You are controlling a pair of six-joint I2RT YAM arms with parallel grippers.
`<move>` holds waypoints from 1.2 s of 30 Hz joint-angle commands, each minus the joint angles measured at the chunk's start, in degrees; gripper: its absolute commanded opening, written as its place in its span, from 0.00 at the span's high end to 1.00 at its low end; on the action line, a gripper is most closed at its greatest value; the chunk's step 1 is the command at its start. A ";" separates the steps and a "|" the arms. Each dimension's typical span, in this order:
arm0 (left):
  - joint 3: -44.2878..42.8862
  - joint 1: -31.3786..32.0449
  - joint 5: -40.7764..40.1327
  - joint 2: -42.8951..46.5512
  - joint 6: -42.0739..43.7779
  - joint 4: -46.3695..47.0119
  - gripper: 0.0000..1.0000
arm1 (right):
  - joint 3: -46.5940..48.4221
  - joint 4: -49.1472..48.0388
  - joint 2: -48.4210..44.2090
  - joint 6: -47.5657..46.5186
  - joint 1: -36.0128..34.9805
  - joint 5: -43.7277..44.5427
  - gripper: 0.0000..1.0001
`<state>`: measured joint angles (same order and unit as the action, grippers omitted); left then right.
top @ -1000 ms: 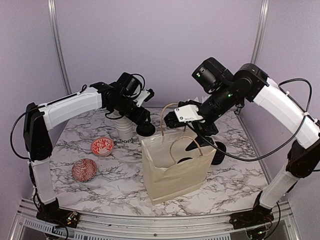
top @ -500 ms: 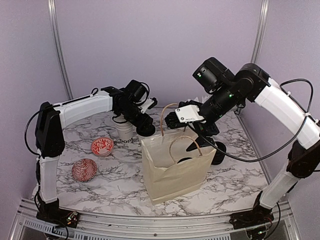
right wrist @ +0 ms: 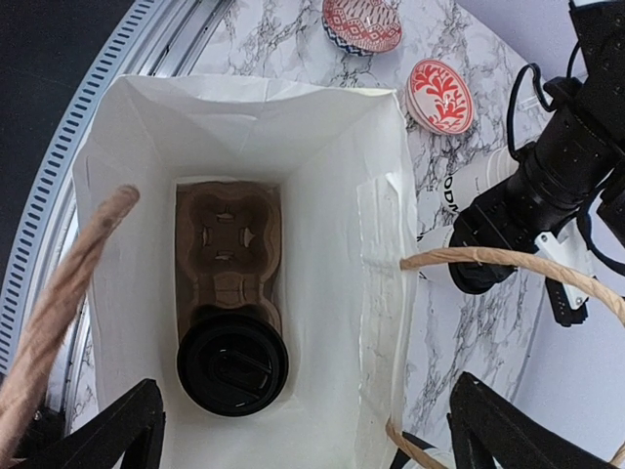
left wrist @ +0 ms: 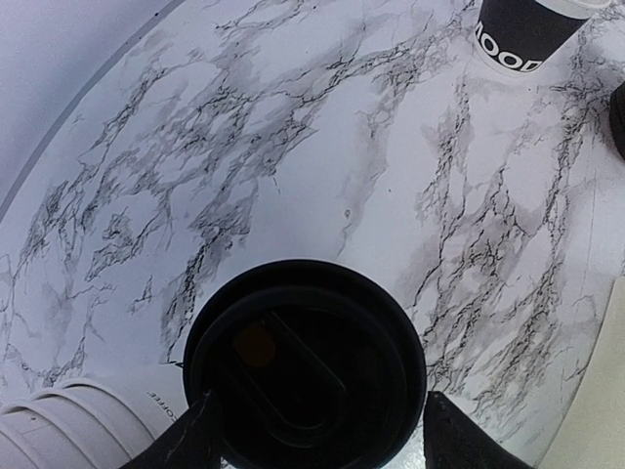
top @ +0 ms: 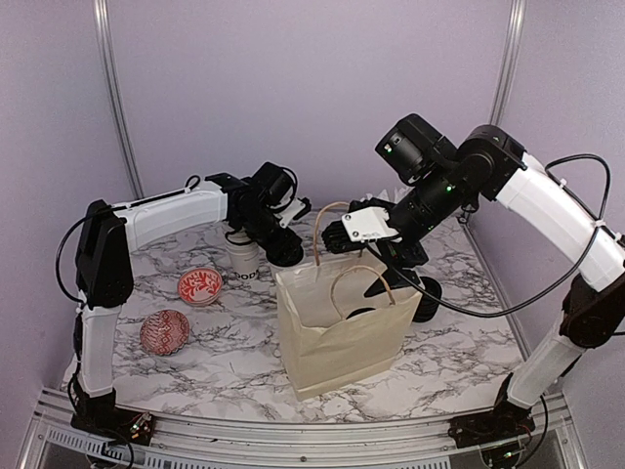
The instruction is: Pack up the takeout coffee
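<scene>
A white takeout coffee cup with a black lid [left wrist: 305,357] sits between the fingers of my left gripper [left wrist: 317,403], which is still part open around it. In the top view that gripper [top: 285,252] is around the cup just behind the back left corner of the paper bag [top: 337,342]. My right gripper [top: 361,259] hangs wide open over the bag's mouth, among the handles. Its wrist view looks down into the bag [right wrist: 244,127]. A brown cardboard carrier [right wrist: 227,234] lies on the bottom, with another lidded coffee [right wrist: 232,363] in its near slot. The right gripper [right wrist: 305,391] holds nothing.
A stack of lidless white cups [top: 244,259] [left wrist: 68,425] stands just left of the cup between the left gripper's fingers. A black lettered cup [top: 427,298] [left wrist: 527,34] stands right of the bag. Two red patterned bowls [top: 200,286] [top: 164,332] lie at the left.
The left arm's elbow has swung back and in, and its gripper has come down around the lidded cup beside the bag. The right arm and the bag have not moved.
</scene>
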<state>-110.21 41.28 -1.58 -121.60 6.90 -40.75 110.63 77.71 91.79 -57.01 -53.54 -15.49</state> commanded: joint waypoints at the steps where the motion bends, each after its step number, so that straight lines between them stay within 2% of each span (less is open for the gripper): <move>1: -2.82 0.73 -0.23 0.18 1.53 -1.56 0.29 | -0.26 0.82 -0.97 0.57 -0.60 0.02 0.01; 3: -3.13 0.98 -1.22 0.84 2.00 -1.43 0.26 | -0.45 0.86 -0.86 0.54 -0.61 0.10 0.01; 6: -3.30 1.02 -3.00 0.69 2.65 -1.21 0.09 | -0.66 0.86 -0.81 0.50 -0.60 0.02 0.01; 7: -3.39 1.03 -3.59 0.29 2.61 -1.25 0.08 | -0.68 0.86 -0.74 0.50 -0.60 0.02 0.01; 24: -8.08 -0.14 -5.57 -6.09 -5.44 -2.29 0.16 | -2.16 0.86 -1.17 0.76 -0.84 0.42 0.01; 36: -6.51 -0.08 -4.74 -5.36 -5.20 -2.92 0.23 | -2.31 0.86 -1.13 0.76 -1.04 0.72 0.01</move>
<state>-116.64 41.45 -6.52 -126.76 1.72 -41.54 108.38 78.08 91.79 -56.84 -53.95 -14.90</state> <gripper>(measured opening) 0.786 0.988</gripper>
